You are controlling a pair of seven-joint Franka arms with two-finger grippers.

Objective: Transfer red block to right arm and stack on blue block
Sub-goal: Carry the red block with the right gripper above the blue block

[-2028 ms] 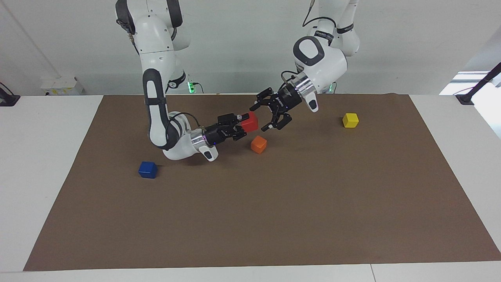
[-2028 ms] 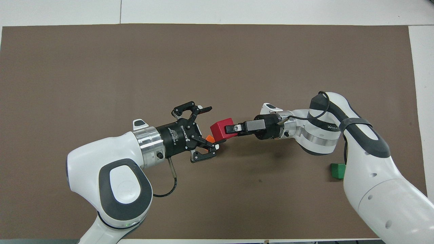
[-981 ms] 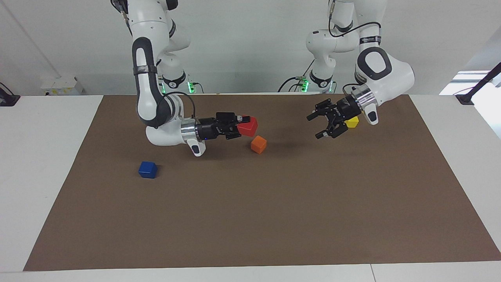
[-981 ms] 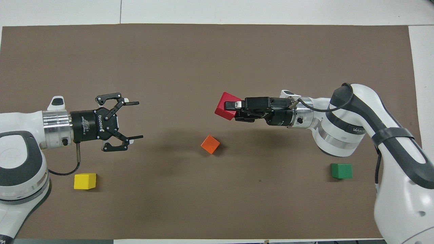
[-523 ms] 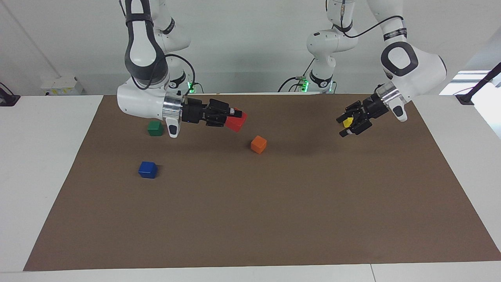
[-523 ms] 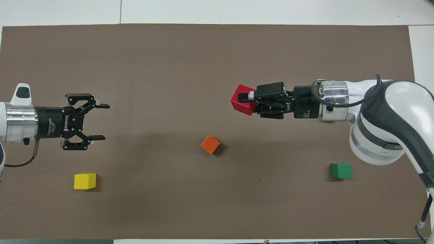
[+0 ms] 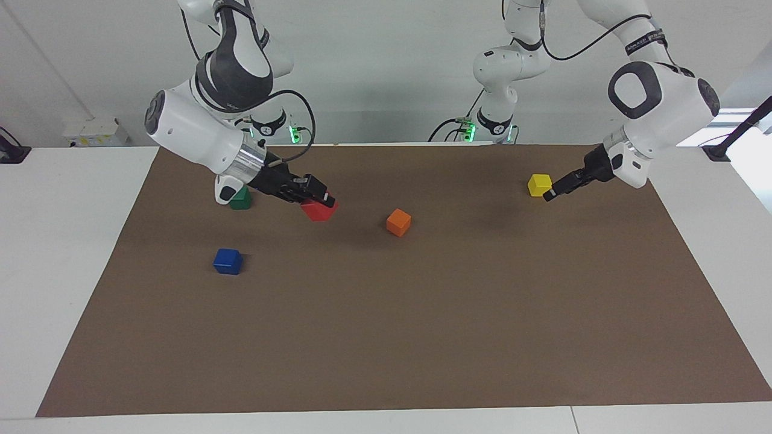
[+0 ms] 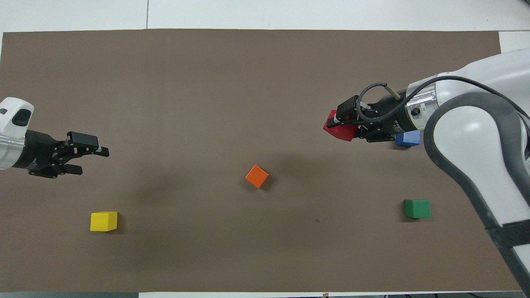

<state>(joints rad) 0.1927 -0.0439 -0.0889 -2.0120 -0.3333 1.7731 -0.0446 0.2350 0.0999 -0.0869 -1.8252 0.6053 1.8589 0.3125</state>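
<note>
The red block [image 7: 318, 211] is held in my right gripper [image 7: 324, 204], which is shut on it above the mat, over the stretch between the green block and the orange block. In the overhead view the red block [image 8: 342, 133] and right gripper [image 8: 336, 124] show just beside the blue block [image 8: 408, 139], toward the table's middle. The blue block [image 7: 228, 261] rests on the mat toward the right arm's end, with nothing on it. My left gripper [image 7: 550, 194] is empty, in the air beside the yellow block; it also shows in the overhead view [image 8: 94, 157].
A brown mat [image 7: 386, 337] covers the table. An orange block [image 7: 398, 222] lies near the middle. A green block [image 7: 240, 199] lies nearer to the robots than the blue block, partly hidden by the right wrist. A yellow block [image 7: 540, 184] lies toward the left arm's end.
My right gripper has swung the red block away from the middle toward the blue block and raised it a little. My left arm has drawn back to its own end, by the yellow block.
</note>
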